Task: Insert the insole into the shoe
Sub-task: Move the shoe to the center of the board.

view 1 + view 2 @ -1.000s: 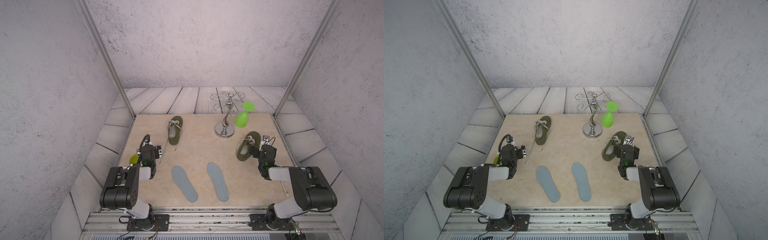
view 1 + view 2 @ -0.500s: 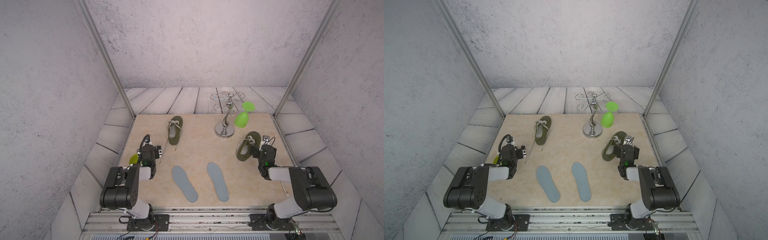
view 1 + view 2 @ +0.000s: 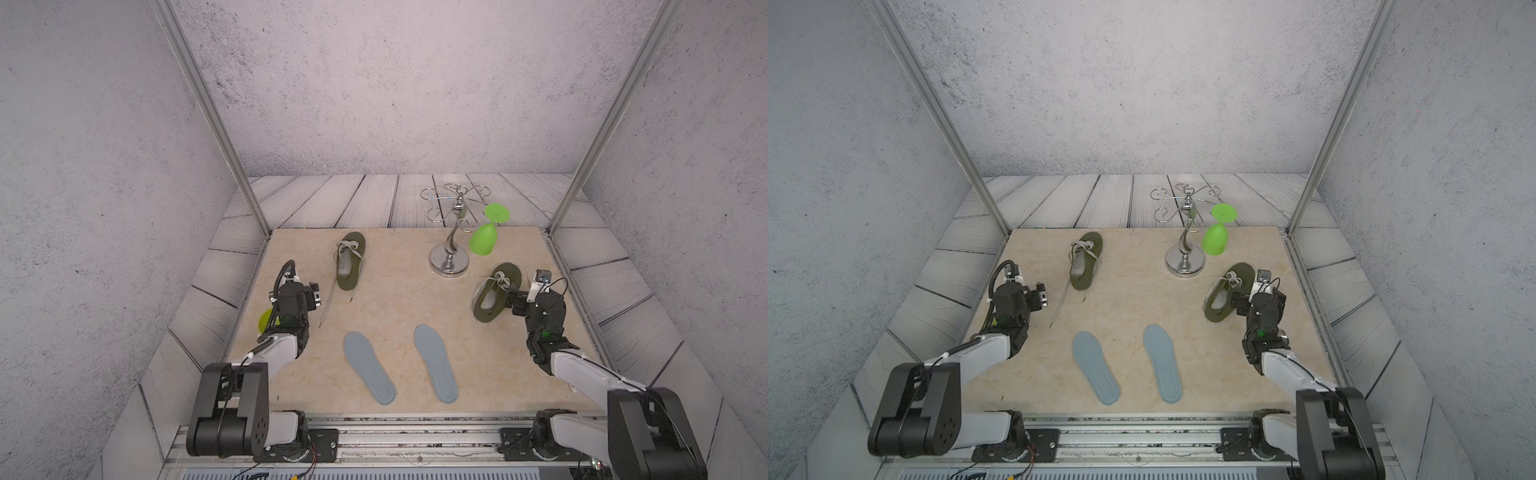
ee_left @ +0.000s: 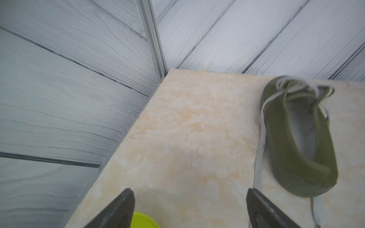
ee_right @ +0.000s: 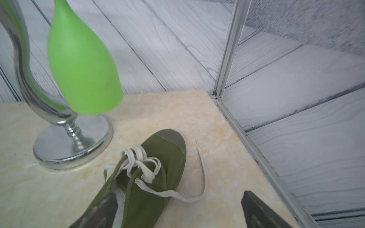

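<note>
Grey speckled walls (image 3: 395,83) enclose a beige marble tabletop (image 3: 395,299); pale wood-grain panels (image 3: 365,203) slope up around it, with metal posts (image 3: 206,108) at its far corners.

My left gripper (image 4: 189,194) rising quickly beside the far olive shoe (image 4: 276,142), that shoe smeared in the wrist view, wide jaws drawn in a shade.

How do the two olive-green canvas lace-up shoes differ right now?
The left-side olive shoe lies nearly straight, clear of the open left gripper; the right-side olive shoe is angled, heel at the open right gripper. The first's lace trails far out; the second's curls close by. Both sit sole-down.
</note>
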You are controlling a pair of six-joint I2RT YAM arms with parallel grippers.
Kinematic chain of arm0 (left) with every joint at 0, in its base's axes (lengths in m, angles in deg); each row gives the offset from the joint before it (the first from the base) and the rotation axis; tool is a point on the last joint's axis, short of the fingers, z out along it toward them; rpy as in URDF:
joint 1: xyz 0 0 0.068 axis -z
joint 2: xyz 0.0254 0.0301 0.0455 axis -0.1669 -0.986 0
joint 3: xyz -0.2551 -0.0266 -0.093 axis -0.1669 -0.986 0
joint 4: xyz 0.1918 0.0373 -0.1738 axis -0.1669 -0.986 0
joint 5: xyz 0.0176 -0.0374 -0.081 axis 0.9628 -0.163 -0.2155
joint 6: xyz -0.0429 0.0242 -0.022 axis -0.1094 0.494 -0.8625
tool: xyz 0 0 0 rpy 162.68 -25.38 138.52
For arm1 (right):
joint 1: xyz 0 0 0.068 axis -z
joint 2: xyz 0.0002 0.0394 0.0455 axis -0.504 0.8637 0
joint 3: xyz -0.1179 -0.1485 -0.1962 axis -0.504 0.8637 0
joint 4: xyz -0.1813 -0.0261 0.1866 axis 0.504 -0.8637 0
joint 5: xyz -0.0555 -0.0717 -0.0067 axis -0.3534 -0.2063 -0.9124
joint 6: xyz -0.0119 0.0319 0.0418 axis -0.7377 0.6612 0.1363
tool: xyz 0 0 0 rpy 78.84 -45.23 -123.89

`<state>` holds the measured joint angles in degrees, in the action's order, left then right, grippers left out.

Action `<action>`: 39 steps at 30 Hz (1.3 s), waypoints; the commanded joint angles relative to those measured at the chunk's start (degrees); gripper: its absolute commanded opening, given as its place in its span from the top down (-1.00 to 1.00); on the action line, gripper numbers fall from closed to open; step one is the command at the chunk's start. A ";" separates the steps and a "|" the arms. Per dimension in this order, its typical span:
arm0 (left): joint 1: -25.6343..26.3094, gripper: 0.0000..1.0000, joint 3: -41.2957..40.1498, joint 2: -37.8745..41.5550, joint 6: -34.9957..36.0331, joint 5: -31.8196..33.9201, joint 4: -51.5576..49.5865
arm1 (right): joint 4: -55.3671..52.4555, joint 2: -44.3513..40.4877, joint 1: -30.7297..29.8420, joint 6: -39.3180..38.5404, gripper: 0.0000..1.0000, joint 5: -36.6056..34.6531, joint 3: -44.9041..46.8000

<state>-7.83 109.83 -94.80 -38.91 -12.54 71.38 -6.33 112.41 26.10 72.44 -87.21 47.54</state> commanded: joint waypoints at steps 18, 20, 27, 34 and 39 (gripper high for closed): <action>1.01 -0.45 51.02 -23.84 -13.19 -27.82 -60.60 | -59.82 -9.28 -3.07 12.83 -0.98 11.97 -21.81; 1.80 -0.39 55.40 -28.75 -12.98 -26.77 -62.17 | -60.91 -9.17 -3.13 12.53 -0.98 14.12 -22.29; 4.27 -0.25 68.40 -42.84 -9.09 -21.81 -67.84 | -62.86 -3.84 -3.48 11.60 -0.98 21.10 -25.45; 5.04 -0.03 76.02 -50.96 -7.43 -18.36 -69.58 | -62.55 -1.97 -3.67 11.52 -0.98 21.05 -23.84; 5.32 0.22 81.12 -55.34 -6.83 -17.68 -71.22 | -62.80 -1.52 -3.91 11.50 -0.98 21.59 -24.61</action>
<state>-2.93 188.60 -148.46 -46.71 -31.73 3.03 -67.90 110.14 22.54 84.05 -66.49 23.27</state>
